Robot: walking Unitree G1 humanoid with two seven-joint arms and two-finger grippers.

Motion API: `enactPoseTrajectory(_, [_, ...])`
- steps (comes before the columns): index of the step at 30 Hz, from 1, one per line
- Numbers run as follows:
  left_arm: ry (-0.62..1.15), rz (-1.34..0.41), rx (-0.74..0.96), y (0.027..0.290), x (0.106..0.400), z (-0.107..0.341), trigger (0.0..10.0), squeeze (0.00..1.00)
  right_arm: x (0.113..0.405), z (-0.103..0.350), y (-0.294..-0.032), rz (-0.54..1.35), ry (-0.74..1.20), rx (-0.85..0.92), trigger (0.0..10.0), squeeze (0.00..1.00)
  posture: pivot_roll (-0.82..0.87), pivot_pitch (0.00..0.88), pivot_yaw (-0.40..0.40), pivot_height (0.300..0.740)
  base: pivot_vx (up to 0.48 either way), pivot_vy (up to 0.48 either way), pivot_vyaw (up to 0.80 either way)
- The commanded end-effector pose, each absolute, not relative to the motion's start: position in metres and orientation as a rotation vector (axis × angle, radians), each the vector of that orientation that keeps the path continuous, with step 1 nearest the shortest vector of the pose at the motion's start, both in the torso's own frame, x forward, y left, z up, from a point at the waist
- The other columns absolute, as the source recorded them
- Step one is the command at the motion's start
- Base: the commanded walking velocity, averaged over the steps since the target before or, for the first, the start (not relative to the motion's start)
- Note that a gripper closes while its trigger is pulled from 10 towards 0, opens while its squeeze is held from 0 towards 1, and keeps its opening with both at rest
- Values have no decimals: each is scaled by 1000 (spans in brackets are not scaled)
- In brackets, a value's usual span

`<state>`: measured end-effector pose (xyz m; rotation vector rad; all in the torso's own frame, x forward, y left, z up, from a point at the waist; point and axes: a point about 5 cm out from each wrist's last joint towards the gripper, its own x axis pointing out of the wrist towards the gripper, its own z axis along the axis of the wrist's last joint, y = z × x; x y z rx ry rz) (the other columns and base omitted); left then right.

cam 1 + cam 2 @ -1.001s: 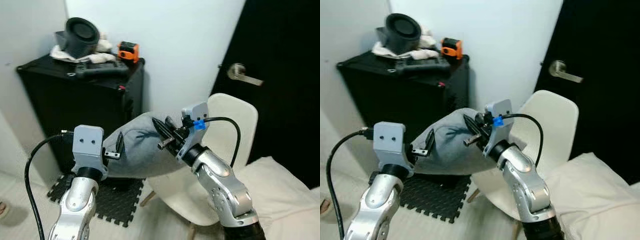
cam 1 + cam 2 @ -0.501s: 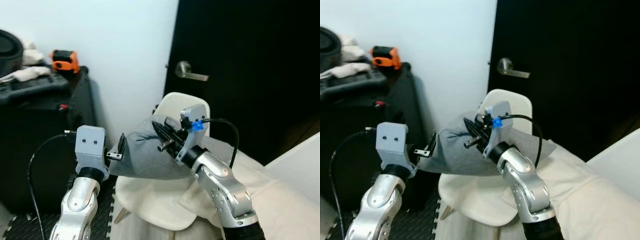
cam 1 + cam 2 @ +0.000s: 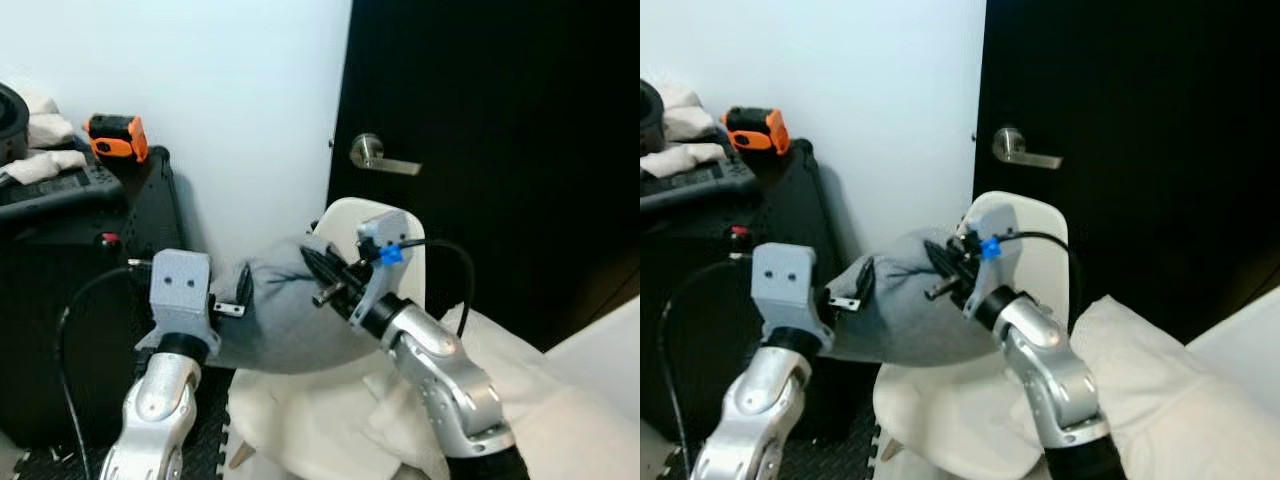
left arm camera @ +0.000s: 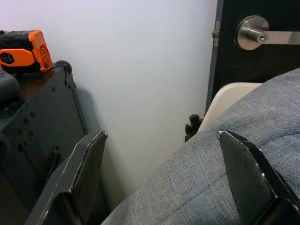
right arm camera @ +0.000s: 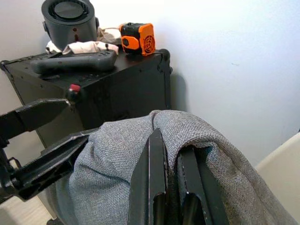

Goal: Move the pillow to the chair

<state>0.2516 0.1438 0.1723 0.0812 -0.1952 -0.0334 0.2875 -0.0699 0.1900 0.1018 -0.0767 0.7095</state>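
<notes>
— Since a moment ago the one grey pillow [image 3: 285, 325] has sunk a little, its lower edge still above the white chair [image 3: 1035, 250] seat.

— Who holds it?

— Both arms. The right gripper [image 5: 171, 187] has its jaws clenched on a fold of the fabric. The left gripper [image 4: 161, 183] has its jaws spread wide, one finger [image 4: 243, 173] pressed on the cloth, the other [image 4: 82, 173] clear of it.

— And around it?

— One black door [image 3: 480, 120] with one lever handle [image 3: 378, 157], one black cabinet [image 3: 80, 270] carrying one orange tool [image 3: 115, 137], one white cushion [image 3: 1160, 390] beside the chair.
</notes>
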Motion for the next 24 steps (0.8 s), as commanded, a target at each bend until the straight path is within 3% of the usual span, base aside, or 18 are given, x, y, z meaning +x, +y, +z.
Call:
enactPoseTrajectory(1, [-185, -39, 75, 141, 251, 170, 10000, 0, 286, 206, -70, 722, -142, 89, 10000, 0, 99, 0, -65, 740, 270, 0, 0])
enactPoseTrajectory(9, [-177, -25, 71, 142, 251, 169, 10000, 0, 287, 203, -67, 736, -84, 81, 10000, 0, 101, 0, -68, 725, 264, 0, 0])
enactPoseTrajectory(17, [-142, -56, 59, 138, 252, 165, 10000, 0, 288, 201, -67, 725, -69, 66, 10000, 0, 101, 0, -69, 705, 0, 0, 0])
enactPoseTrajectory(24, [-110, -196, 72, 125, 252, 160, 10000, 0, 293, 198, -70, 684, -35, 24, 10000, 0, 101, 0, -69, 690, 0, 0, 0])
